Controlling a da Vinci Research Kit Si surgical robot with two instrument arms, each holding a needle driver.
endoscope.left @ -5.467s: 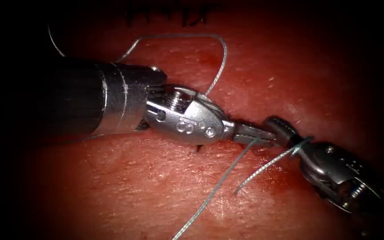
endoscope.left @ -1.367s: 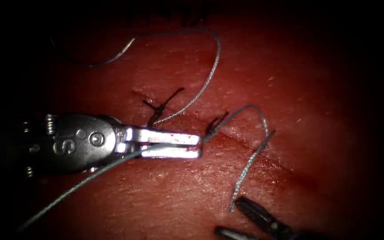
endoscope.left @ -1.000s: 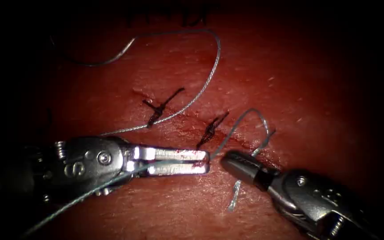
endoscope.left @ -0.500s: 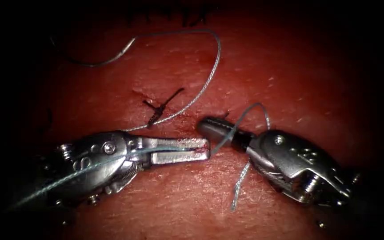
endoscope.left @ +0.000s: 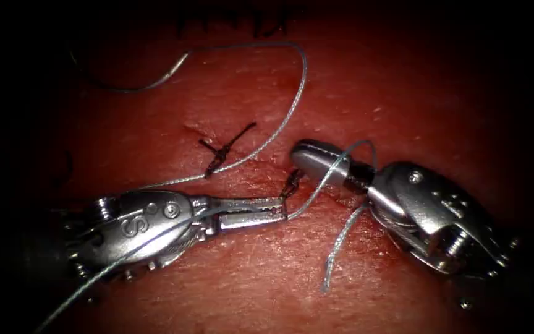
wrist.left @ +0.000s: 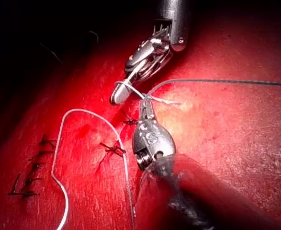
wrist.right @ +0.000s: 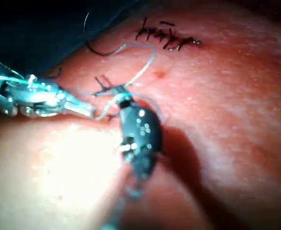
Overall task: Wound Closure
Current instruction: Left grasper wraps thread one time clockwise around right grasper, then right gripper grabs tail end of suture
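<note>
Red, glistening tissue (endoscope.left: 403, 80) spreads under the light, its cut (endoscope.left: 261, 167) crossed by dark knotted stitches (endoscope.left: 220, 151). The left tool (endoscope.left: 279, 210) is clamped on the thread (endoscope.left: 301, 80) beside the cut. The right tool (endoscope.left: 301, 151), jaws together, carries a loop of thread around it. The curved needle (endoscope.left: 156, 79) lies on the tissue, far upper left.

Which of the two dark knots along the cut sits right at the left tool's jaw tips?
The right-hand knot, touching the left tool; the other knot lies farther left.

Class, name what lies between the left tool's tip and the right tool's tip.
In the endoscope view, thread and a dark knot lie between left tool and right tool.
</note>
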